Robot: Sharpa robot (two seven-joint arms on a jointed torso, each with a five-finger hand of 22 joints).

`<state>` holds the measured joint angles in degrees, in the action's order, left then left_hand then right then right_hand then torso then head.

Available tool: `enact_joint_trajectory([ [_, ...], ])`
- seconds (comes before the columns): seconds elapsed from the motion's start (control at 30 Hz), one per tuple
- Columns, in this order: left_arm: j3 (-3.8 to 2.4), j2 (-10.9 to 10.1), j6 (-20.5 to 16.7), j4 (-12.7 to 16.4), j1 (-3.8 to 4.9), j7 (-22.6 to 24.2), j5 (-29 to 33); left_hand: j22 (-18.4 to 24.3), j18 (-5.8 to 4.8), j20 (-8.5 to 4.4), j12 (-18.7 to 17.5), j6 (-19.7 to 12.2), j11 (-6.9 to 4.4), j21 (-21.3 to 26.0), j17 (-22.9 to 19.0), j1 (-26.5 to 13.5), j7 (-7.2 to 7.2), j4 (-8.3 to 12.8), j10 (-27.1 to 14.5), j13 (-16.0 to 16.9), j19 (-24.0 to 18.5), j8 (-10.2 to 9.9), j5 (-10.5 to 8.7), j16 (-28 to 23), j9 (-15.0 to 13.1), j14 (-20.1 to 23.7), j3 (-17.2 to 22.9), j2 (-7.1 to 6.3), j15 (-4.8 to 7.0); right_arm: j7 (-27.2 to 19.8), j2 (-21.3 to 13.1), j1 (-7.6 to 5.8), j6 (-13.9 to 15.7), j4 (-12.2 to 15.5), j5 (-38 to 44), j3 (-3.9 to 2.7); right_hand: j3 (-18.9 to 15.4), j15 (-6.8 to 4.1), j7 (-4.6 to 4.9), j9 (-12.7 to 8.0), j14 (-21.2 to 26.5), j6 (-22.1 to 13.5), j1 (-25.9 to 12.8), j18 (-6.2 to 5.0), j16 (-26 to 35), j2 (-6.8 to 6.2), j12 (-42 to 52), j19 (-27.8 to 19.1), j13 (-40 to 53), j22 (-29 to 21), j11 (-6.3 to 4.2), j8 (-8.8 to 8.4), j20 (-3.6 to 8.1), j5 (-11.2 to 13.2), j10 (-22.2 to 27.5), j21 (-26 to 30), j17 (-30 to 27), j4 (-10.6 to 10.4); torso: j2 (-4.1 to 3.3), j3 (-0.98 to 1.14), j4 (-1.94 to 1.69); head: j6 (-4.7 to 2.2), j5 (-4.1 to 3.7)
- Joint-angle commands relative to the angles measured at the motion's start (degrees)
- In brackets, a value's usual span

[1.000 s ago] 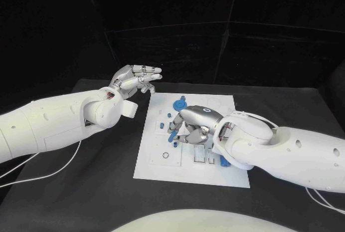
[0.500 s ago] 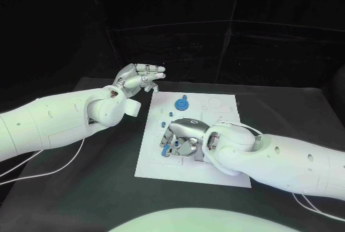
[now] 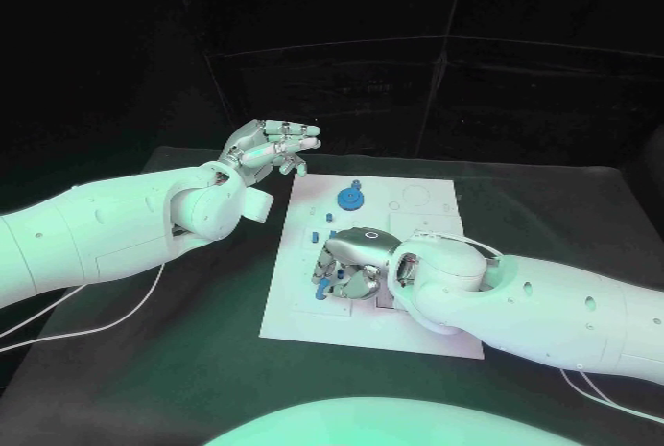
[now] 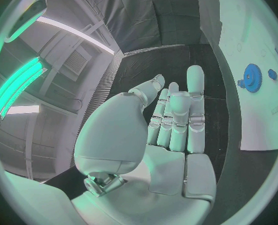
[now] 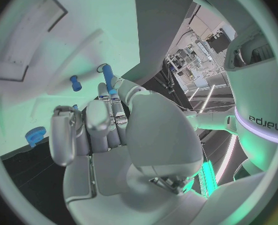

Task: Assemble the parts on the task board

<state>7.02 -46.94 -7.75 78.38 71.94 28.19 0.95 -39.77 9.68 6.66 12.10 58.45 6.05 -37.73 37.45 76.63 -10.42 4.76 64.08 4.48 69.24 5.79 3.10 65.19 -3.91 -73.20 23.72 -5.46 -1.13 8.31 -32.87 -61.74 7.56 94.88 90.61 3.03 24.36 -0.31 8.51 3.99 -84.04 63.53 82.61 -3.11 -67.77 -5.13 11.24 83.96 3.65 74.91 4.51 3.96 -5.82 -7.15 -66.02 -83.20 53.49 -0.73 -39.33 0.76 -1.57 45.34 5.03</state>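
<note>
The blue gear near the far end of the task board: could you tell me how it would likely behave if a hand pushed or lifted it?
The blue gear looks like a small, stiff plastic disc, so probably light and rigid. Lying flat on the task board, it would likely slide rather than tip; set on edge, it might roll. Its toothed rim should give the fingers some grip.

Two bulky white arms with smooth rounded shells, each ending in a silver metallic hand, left hand (image 3: 266, 145) and right hand (image 3: 354, 264). Thin white cables trail beneath both arms. Segmented fingers (image 4: 195, 116); possibly small screws at the wrist.
</note>
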Motion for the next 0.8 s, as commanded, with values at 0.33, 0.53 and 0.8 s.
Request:
enact_joint_trajectory([
  [0.33, -0.04, 0.1, 0.7, -0.1, 0.09, 0.2, 0.2, 0.1, 0.80, 0.01, 0.3, -0.3, 0.10, 0.2, -0.1, 0.3, -0.15, -0.1, -0.4, -0.1, -0.4, 0.3, -0.11, -0.2, 0.1, 0.3, -0.3, 0.35, 0.07, 3.0, 0.0, -0.05, -0.6, 0.2, 3.6, 0.02, 0.3, -0.19, 0.15, 0.0, -0.6, 0.3, -0.3, 1.06, -0.3, -0.43, -0.3, 2.4, 0.1, 7.6, -0.01, 0.14, 0.32, -0.2, -0.4, -0.1, -0.1, 0.1, 0.05, 0.02, 0.01, 0.13, 0.02],
  [0.53, -0.04, 0.1, 0.8, -0.1, 0.09, 0.2, 0.2, 0.1, 0.80, 0.01, 0.3, -0.3, 0.10, 0.2, -0.1, 0.3, -0.15, -0.1, -0.4, -0.1, -0.4, 0.3, -0.11, -0.2, 0.1, 0.3, -0.3, 0.35, 0.07, 3.5, 0.1, -0.04, -0.1, 0.4, 4.9, 0.03, 0.3, -0.19, 0.15, 0.0, -0.6, 0.3, -0.3, 1.07, -0.3, -0.42, -0.3, 2.4, 0.1, 7.6, -0.01, 0.14, 0.32, -0.2, -0.4, -0.1, 0.0, 0.1, 0.03, 0.00, -0.02, 0.03, 0.07],
  [0.8, -0.04, 0.1, 0.8, -0.1, 0.09, 0.1, 0.2, 0.1, 0.80, 0.01, 0.3, -0.3, 0.10, 0.2, -0.1, 0.3, -0.15, -0.1, -0.4, -0.1, -0.4, 0.3, -0.11, -0.2, 0.1, 0.3, -0.3, 0.35, 0.07, 3.6, 0.5, -0.04, -1.2, 0.7, 5.7, 0.03, 0.3, -0.19, 0.12, 0.0, -0.6, 0.3, -0.5, 1.06, -0.4, -0.54, -0.4, 2.4, 0.1, 7.6, -0.02, 0.11, 0.32, -0.1, -0.4, -0.1, 0.0, 0.1, 0.03, 0.01, 0.00, 0.12, 0.22],
])
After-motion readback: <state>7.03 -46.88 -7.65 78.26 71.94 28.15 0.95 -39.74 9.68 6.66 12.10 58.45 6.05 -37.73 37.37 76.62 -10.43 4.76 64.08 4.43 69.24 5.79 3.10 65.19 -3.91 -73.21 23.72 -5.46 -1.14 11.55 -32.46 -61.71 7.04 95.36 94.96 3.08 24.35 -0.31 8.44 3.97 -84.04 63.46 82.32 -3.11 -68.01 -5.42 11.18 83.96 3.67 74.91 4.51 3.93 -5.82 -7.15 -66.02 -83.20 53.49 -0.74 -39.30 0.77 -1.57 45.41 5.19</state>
